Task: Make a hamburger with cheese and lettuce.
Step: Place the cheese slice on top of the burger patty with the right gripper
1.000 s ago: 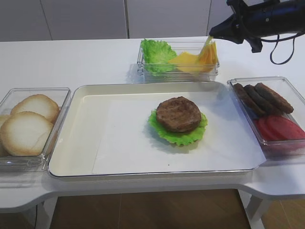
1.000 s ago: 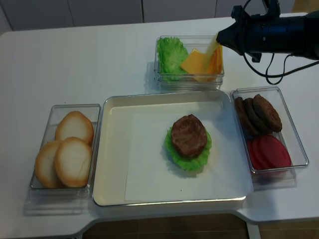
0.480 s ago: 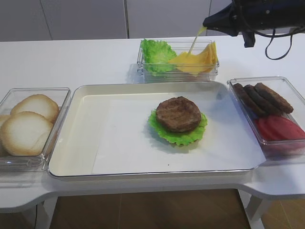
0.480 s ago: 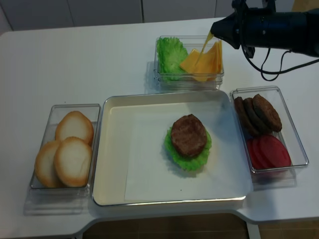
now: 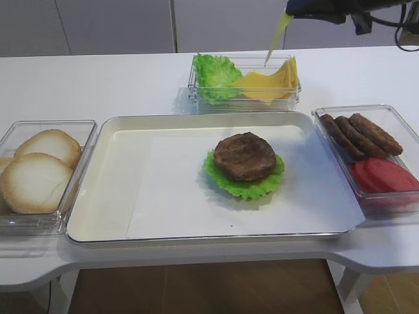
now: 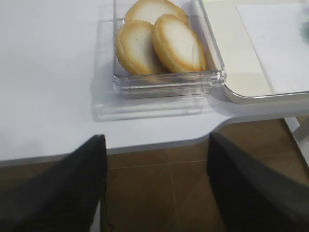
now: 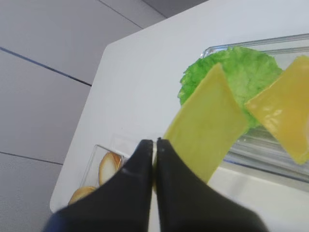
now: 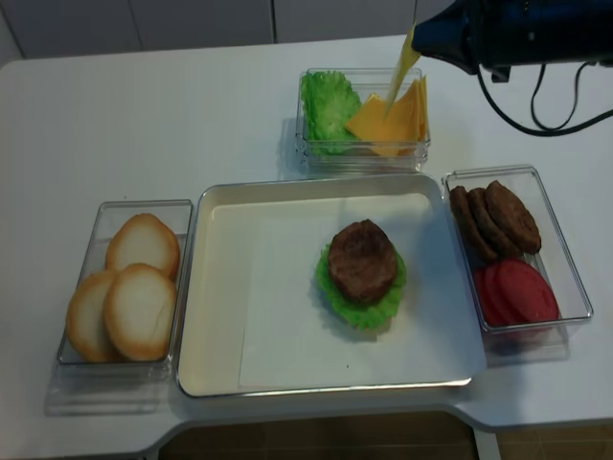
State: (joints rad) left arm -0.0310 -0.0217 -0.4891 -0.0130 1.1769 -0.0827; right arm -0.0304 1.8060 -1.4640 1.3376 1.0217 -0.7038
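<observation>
Cheese (image 7: 208, 126), one floppy yellow slice, dangles by its corner from the right gripper (image 7: 155, 143), whose jaws pinch it tight, hanging above the clear bin (image 5: 243, 99) of lettuce and stacked slices behind the tray (image 5: 118, 196).

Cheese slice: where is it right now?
The cheese slice hangs from the shut right gripper at the back right of the overhead view, above the clear box holding lettuce and cheese.
</observation>
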